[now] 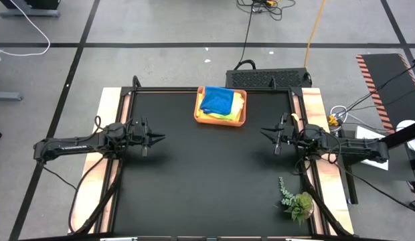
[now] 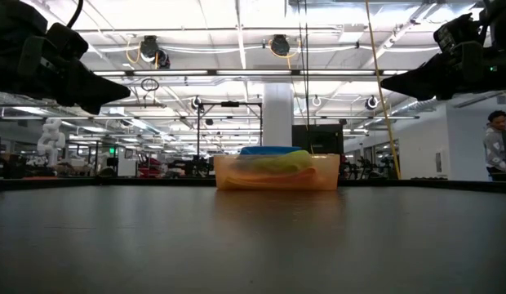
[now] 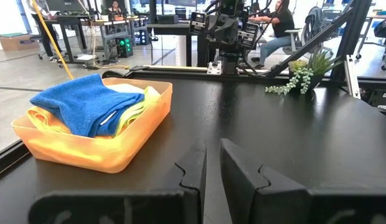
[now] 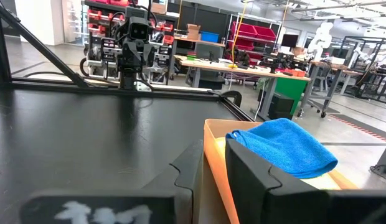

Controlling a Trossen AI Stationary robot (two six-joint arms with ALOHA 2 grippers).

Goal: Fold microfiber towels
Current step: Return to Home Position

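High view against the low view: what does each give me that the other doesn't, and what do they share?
Only the high view: the plant sprig at the table's near right corner, and each arm's full reach in from its side. Only the low view: the room behind, a person at its right edge, and both end effectors hanging well above the table. Both: the orange bin at the far edge with the blue towel on top, plus the left end effector and right end effector, holding nothing.
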